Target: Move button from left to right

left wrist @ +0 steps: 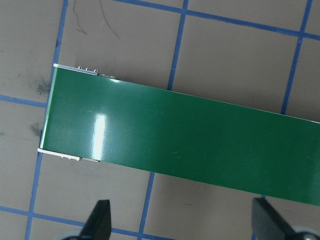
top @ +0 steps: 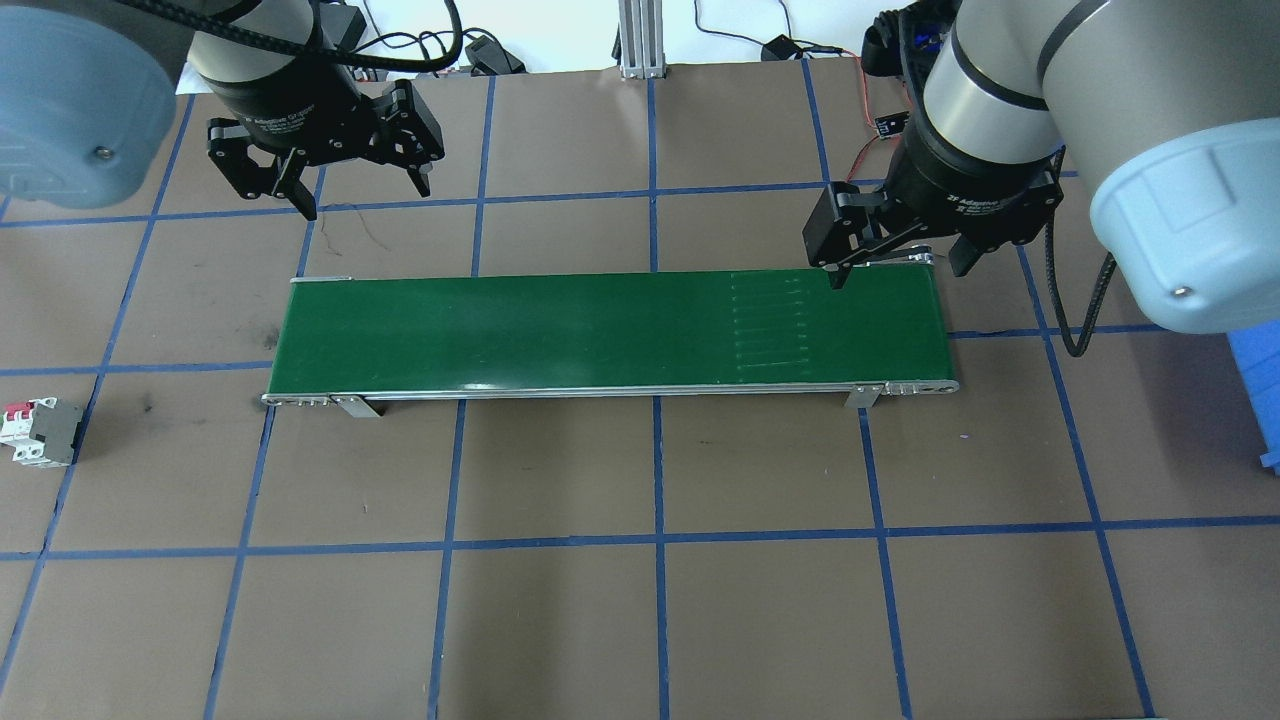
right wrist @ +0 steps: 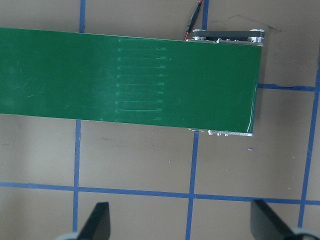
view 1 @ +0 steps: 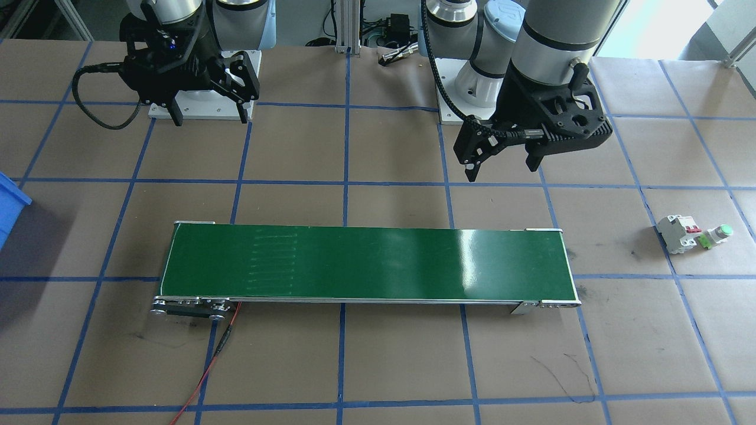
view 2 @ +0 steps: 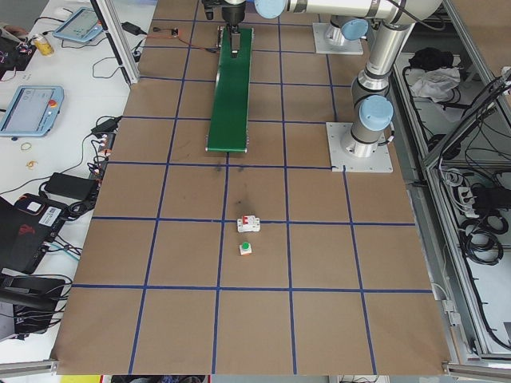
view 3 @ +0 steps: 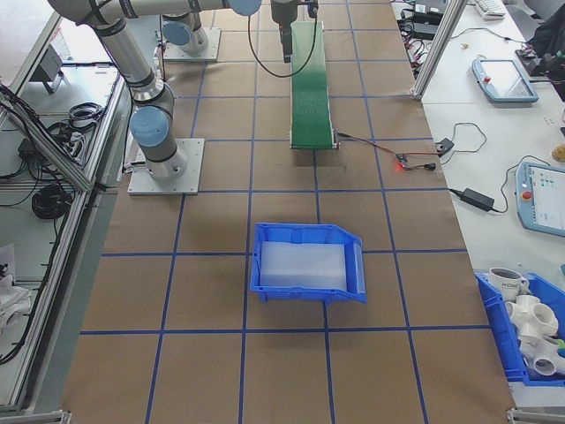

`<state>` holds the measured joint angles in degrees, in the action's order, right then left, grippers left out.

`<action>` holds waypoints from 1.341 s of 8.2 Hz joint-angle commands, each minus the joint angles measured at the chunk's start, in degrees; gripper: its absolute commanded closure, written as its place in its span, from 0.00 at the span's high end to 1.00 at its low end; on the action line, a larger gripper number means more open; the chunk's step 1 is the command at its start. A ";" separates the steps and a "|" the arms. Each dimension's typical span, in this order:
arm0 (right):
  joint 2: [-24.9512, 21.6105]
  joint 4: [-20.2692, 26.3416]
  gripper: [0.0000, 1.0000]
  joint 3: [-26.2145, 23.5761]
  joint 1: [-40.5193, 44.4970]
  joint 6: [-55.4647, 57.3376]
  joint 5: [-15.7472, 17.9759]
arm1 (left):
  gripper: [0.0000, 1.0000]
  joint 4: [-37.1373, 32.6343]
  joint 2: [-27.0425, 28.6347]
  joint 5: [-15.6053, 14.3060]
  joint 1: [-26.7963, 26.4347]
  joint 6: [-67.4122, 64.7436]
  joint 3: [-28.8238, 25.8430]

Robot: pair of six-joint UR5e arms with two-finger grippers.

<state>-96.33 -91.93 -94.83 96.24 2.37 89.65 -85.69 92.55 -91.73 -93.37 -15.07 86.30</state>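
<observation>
The button, with a green cap and a whitish body, lies on its side on the brown table beside a white breaker, past the belt's end on my left. It also shows in the exterior left view as the button. My left gripper hangs open and empty behind that end of the green conveyor belt, well away from the button. In its wrist view the left gripper holds nothing. My right gripper is open and empty above the belt's other end.
The white breaker with red levers lies on the table past the belt's left end. A blue bin stands beyond the belt on my right side. A red wire runs from the belt's motor end. Blue tape lines grid the table.
</observation>
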 commanded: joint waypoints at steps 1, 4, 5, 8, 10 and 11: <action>0.00 0.00 1.00 0.00 0.00 0.00 0.00 | 1.00 -0.26 -1.32 0.50 -0.15 0.12 -0.60; 0.00 0.00 1.00 0.00 0.00 0.00 0.00 | 1.00 -3.61 -1.85 0.85 4.83 2.13 -0.61; 0.00 0.00 1.00 0.00 0.00 0.00 0.00 | 1.00 -4.13 -2.45 0.50 8.52 5.54 -0.70; 0.00 0.00 1.00 0.00 0.00 0.00 0.00 | 1.00 -4.92 -6.05 0.41 13.80 6.45 -0.43; 0.00 0.00 1.00 0.00 0.00 0.00 0.00 | 1.00 -8.26 -6.77 0.58 24.23 19.20 -0.61; 0.00 0.00 1.00 0.00 0.00 0.00 0.09 | 1.00 -8.27 -6.94 0.50 30.38 27.73 -0.78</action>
<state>-96.33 -91.93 -94.83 96.24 2.37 89.65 -92.97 86.11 -91.20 -73.30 -1.12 85.78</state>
